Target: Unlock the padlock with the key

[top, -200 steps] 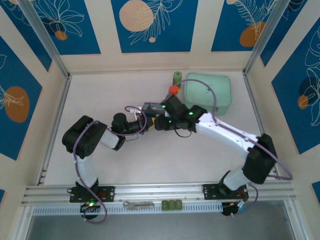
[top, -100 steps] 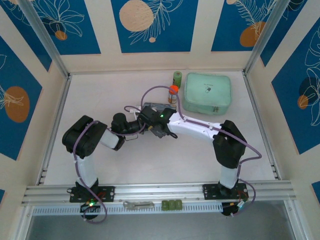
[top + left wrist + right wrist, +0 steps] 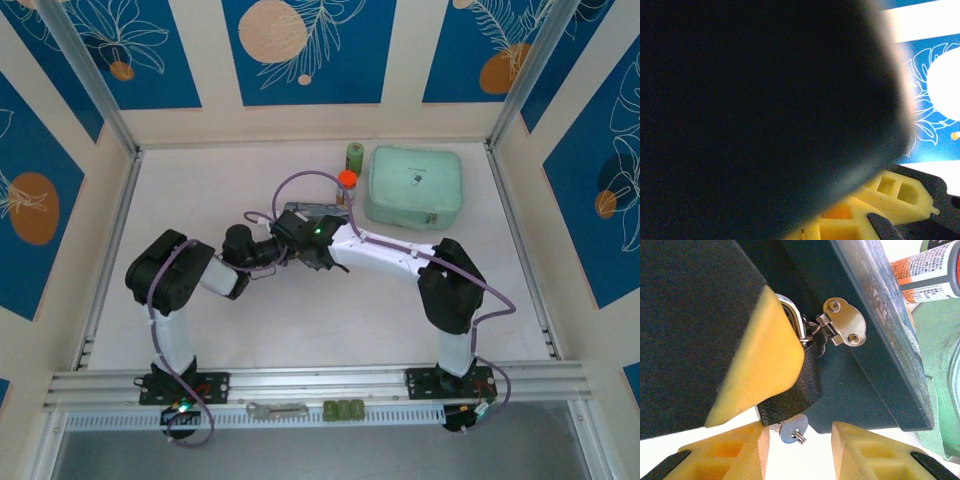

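Hanging from the hasp [image 3: 842, 322] of the box [image 3: 865, 365], the padlock [image 3: 797, 385] is clamped by the left fingers [image 3: 760, 360]. The key [image 3: 792, 430] juts from its underside, between the spread right fingers [image 3: 867, 450].

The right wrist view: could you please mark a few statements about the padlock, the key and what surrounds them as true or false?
1. The key sits in the bottom of the padlock. True.
2. The padlock's shackle hangs free of the box. False: it is threaded through the silver hasp on the box.
3. The right gripper has its fingers apart, one on each side of the key's head. True.
4. The green pouch lies at the near edge of the table. False: it lies at the far edge, beside the orange-capped bottle.
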